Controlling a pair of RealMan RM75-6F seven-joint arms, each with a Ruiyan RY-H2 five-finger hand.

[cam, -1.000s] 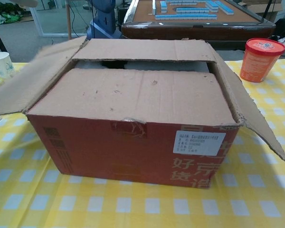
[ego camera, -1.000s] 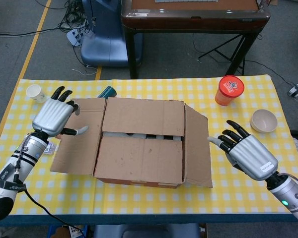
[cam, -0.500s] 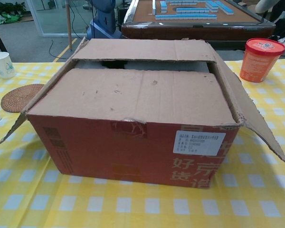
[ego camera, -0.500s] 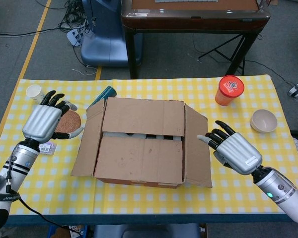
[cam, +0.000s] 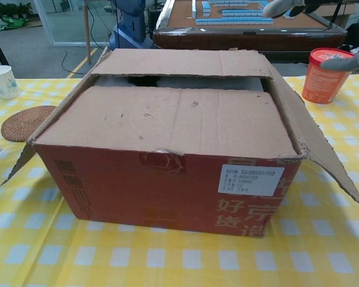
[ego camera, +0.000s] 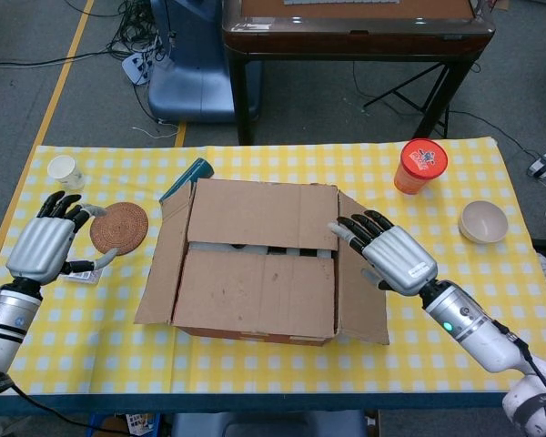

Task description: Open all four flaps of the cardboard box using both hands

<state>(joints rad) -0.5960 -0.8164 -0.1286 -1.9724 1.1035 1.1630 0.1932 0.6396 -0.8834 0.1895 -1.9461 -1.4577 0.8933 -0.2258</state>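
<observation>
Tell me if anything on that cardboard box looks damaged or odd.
Yes. The brown cardboard box has a torn, scuffed patch at the top edge of its red front face, and its right side flap has a ragged, wavy edge. Nothing looks spilled.

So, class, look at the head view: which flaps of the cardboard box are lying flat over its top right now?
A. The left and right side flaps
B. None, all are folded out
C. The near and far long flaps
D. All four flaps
C: the near flap and far flap lie flat over the cardboard box, while the left side flap and right side flap hang outward.
</observation>
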